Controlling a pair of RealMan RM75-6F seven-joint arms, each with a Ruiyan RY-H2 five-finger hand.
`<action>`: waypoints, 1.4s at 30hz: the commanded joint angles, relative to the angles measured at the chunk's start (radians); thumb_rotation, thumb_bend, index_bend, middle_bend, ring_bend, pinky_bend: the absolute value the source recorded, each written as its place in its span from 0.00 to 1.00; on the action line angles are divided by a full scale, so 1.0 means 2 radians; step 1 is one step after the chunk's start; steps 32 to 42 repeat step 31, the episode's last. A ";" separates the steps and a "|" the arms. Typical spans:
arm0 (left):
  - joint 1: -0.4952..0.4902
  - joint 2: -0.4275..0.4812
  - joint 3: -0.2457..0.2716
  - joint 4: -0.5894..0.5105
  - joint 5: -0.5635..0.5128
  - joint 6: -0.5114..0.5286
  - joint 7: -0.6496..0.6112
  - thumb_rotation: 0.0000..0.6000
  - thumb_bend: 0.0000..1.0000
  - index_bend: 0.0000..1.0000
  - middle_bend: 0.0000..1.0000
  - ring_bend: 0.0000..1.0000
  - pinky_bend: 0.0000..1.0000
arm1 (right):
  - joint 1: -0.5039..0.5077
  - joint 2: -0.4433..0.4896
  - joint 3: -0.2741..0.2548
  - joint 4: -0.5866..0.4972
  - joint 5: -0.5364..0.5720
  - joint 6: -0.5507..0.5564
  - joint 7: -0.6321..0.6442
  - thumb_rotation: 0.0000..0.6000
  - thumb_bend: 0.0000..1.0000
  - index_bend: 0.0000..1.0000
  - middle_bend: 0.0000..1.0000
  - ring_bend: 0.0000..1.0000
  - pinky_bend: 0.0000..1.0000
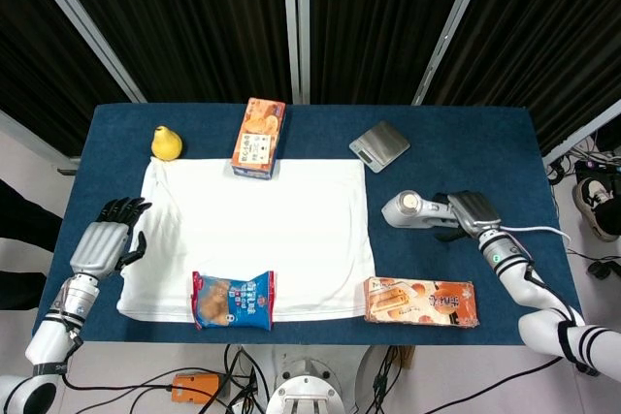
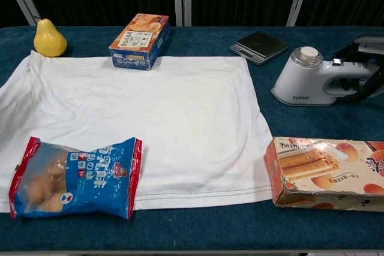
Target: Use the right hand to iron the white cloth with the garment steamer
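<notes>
The white cloth (image 1: 262, 225) (image 2: 144, 112) lies spread flat across the middle of the blue table. The white garment steamer (image 1: 409, 210) (image 2: 303, 81) is off the cloth, over bare table to the right of its right edge. My right hand (image 1: 471, 212) (image 2: 371, 46) grips the steamer's handle from the right, dark fingers wrapped around it. My left hand (image 1: 100, 244) hovers just beyond the cloth's left edge, fingers spread and holding nothing; the chest view does not show it.
A yellow pear (image 1: 166, 143) and an orange cracker box (image 1: 258, 138) sit along the cloth's far edge, and a grey scale (image 1: 379, 143) lies behind the steamer. A blue snack bag (image 1: 233, 300) overlaps the cloth's front edge. A biscuit box (image 1: 420, 302) lies front right.
</notes>
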 commanded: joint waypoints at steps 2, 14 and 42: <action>0.009 0.004 0.003 0.000 0.003 0.007 -0.004 0.15 0.57 0.11 0.06 0.00 0.00 | -0.003 0.006 -0.003 -0.007 0.003 -0.002 -0.012 1.00 0.27 0.08 0.28 0.14 0.12; 0.057 0.039 0.004 0.011 0.005 0.061 -0.040 0.15 0.57 0.11 0.06 0.00 0.00 | -0.078 0.105 0.003 -0.108 -0.010 0.138 -0.050 1.00 0.24 0.00 0.06 0.00 0.02; 0.175 0.056 0.022 0.040 0.048 0.217 -0.084 1.00 0.33 0.11 0.06 0.00 0.00 | -0.254 0.156 -0.035 -0.133 -0.110 0.400 0.012 1.00 0.24 0.00 0.06 0.00 0.02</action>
